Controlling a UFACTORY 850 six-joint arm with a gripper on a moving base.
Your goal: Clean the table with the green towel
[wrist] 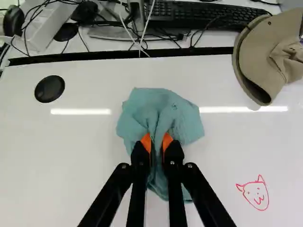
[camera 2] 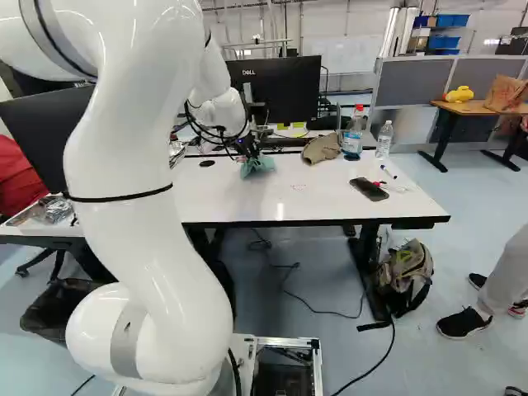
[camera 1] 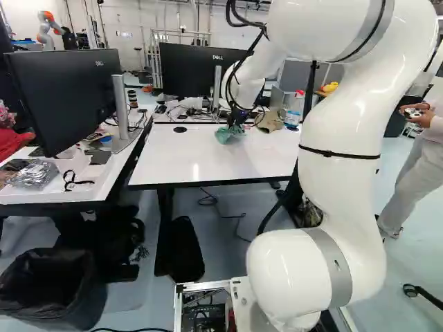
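White tabletop (camera 1: 208, 158) is seen mid-frame in the wrist view, marked with a red drawing of a horned face (wrist: 254, 193). Above it, the robot arm (camera 1: 339, 145) is arched forward, its gripper (camera 2: 247, 152) angled down at the upper middle of the right base view. Above the surface, the bunched green towel (wrist: 182, 118) is pinched between both orange-padded fingers, spread ahead and underneath, its longer axis aligned with them.

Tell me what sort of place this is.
Probably a robotics lab sharing office space: a white robot arm works at a desk, with monitors and a second robot arm in the background.
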